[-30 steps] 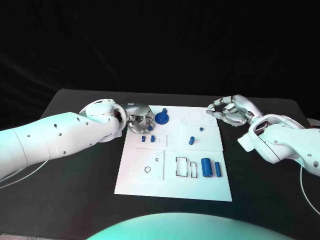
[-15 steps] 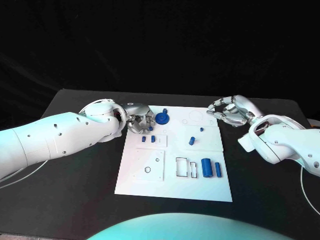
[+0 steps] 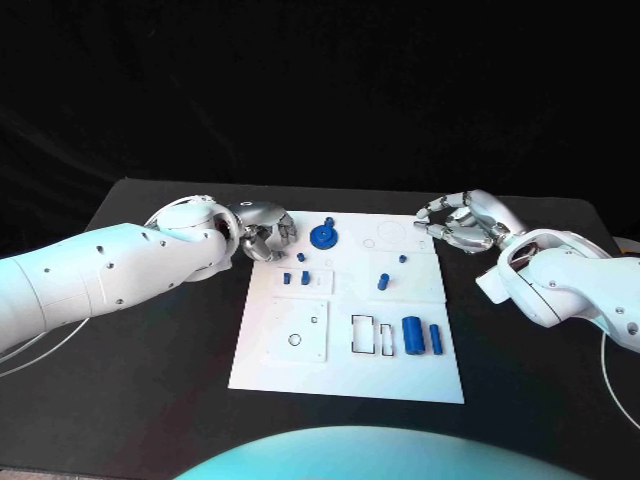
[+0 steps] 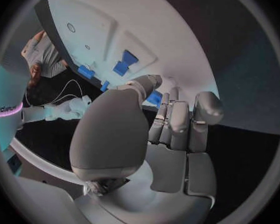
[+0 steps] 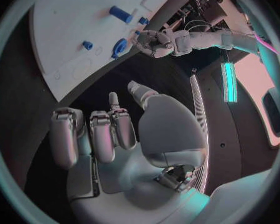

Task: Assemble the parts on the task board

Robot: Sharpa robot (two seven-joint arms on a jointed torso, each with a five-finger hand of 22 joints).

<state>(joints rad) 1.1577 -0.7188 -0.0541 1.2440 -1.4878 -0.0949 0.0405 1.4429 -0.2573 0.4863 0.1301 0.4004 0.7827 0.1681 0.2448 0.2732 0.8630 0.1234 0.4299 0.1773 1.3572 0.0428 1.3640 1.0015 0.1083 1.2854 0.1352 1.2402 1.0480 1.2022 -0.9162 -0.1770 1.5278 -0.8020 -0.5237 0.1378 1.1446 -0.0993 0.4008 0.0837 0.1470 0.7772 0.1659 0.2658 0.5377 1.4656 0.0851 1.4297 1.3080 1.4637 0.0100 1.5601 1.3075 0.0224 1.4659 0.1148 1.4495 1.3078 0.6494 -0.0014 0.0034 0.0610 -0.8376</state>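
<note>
Left hand point(image 3: 267, 232) drew back from the blue knob point(image 3: 325, 236), fingers seemingly released; right hand point(image 3: 460, 222) clenched.

You've got a matt black desk point(image 3: 147, 400), a smooth matt white task board point(image 3: 346, 370) and blue parts point(image 3: 412, 336) that look like plastic. Each robot hand, left point(image 3: 267, 230) and right point(image 3: 462, 222), is satin silver metal; arm shells are glossy white plastic.
</note>
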